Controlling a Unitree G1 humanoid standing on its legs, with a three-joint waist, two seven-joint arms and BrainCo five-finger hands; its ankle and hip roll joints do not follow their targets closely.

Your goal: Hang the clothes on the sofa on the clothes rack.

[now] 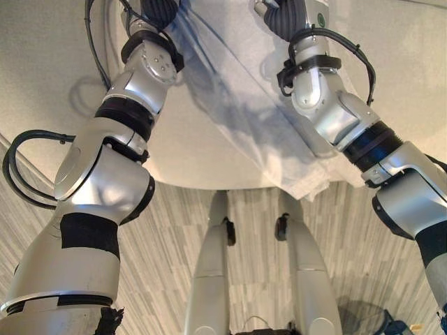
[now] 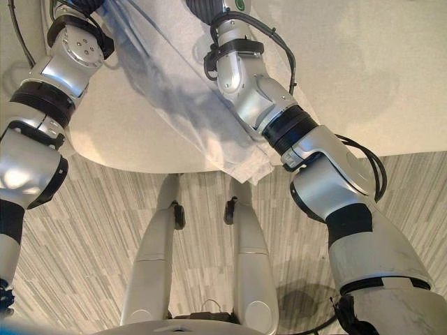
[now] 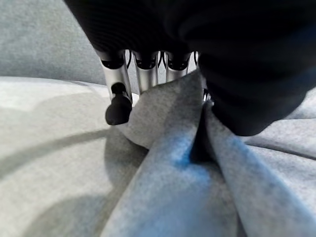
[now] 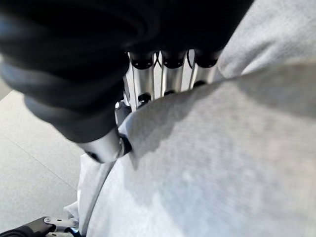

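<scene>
Pale blue garment lies spread on the light grey sofa, its lower edge hanging over the seat's front rim above the striped floor. Both arms reach to its far end. Left hand has fingers and thumb pinching a raised fold of the cloth, seen in the left wrist view. Right hand grips the cloth too, fingers curled behind a fold with the thumb against its edge.
</scene>
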